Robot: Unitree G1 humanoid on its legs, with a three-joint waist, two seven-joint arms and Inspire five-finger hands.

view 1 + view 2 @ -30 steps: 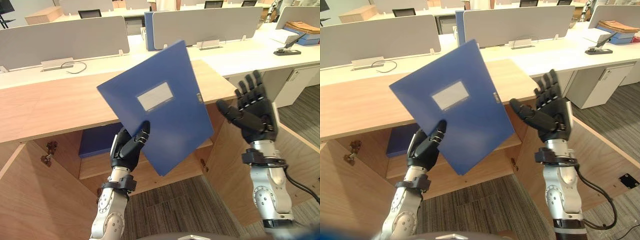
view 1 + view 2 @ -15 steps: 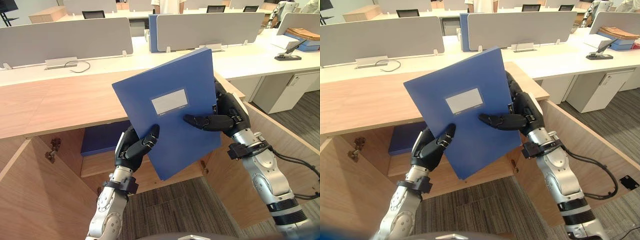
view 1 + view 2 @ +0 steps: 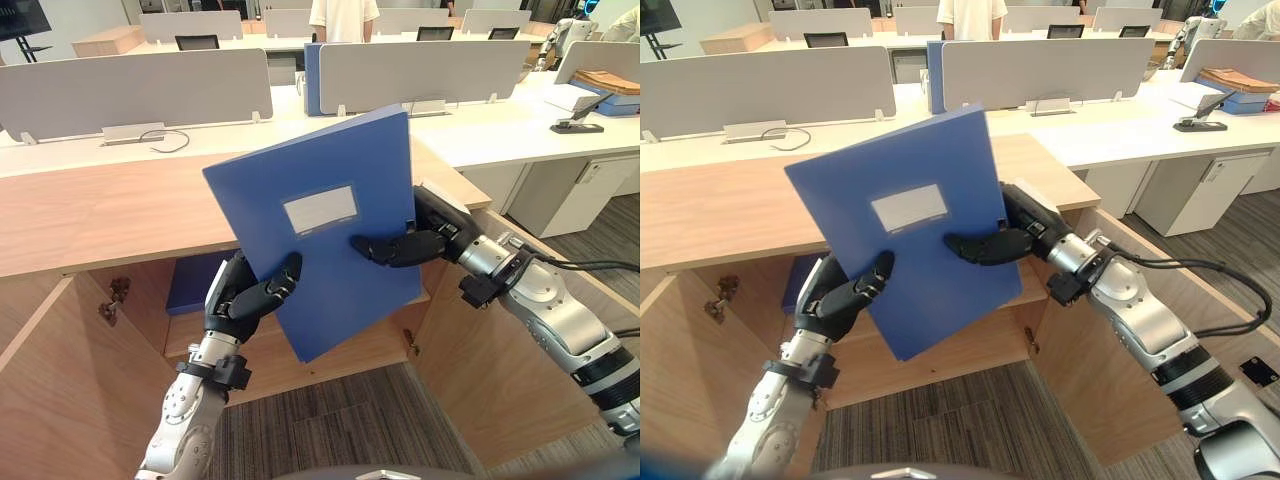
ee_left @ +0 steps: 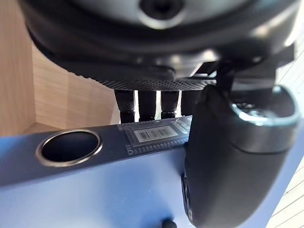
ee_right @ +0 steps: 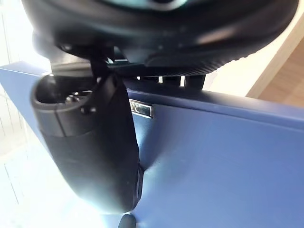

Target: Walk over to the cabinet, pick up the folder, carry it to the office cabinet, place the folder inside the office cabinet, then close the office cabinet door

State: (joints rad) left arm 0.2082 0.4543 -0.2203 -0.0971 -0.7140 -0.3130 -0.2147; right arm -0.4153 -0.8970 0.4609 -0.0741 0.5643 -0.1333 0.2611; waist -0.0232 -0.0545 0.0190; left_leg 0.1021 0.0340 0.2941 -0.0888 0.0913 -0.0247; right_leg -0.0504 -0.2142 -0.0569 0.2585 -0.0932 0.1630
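I hold a blue folder [image 3: 330, 190] with a white label upright and tilted, in front of the open wooden office cabinet [image 3: 110, 210]. My left hand [image 3: 245, 295] pinches its lower left corner, thumb on the front, fingers behind. My right hand [image 3: 415, 243] grips its right edge, thumb across the cover [image 3: 985, 245]. In the left wrist view the thumb [image 4: 232, 156] presses the folder's cover beside the spine [image 4: 95, 147] with its round hole. The right wrist view has the thumb [image 5: 90, 147] lying on the blue cover [image 5: 218, 161].
Inside the cabinet another blue folder [image 3: 195, 280] lies on the shelf [image 3: 190, 330]. The cabinet doors [image 3: 40, 390] [image 3: 500, 350] stand open on both sides. Desks with grey partitions [image 3: 130, 90] stand behind, and a person [image 3: 340, 18] stands at the far back.
The right hand, open and apart a second ago, came in and closed on the folder's right edge. The folder has turned more upright and the right arm has swung in to reach it.
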